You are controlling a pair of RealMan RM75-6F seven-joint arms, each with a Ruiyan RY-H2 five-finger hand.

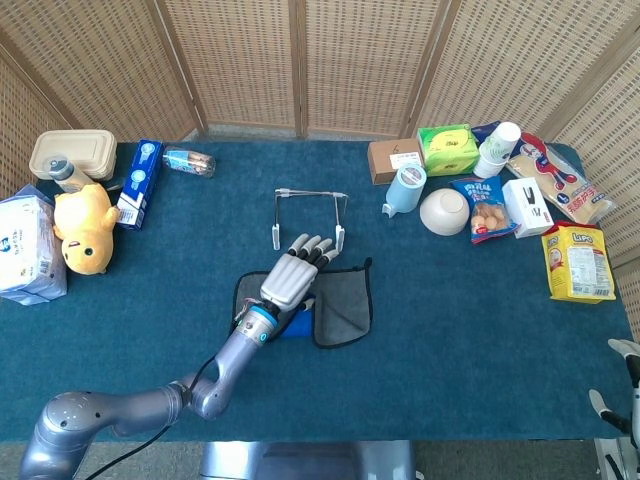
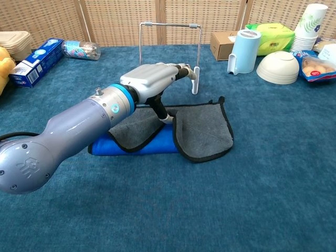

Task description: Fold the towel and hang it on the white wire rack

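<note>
Grey terry with black edging: the towel (image 1: 335,305) lies partly folded on the blue carpeted table (image 1: 460,320), just in front of the white wire rack (image 1: 308,212), its blue inner side showing at the near left edge. Our left hand (image 1: 295,270) hovers palm down over the towel's left flap, fingers (image 2: 185,70) stretched forward side by side towards the rack, holding nothing; the thumb points down near the cloth, and we cannot tell if it touches. Our right hand (image 1: 622,385) shows only as a sliver well right of the rack; we cannot tell its pose.
</note>
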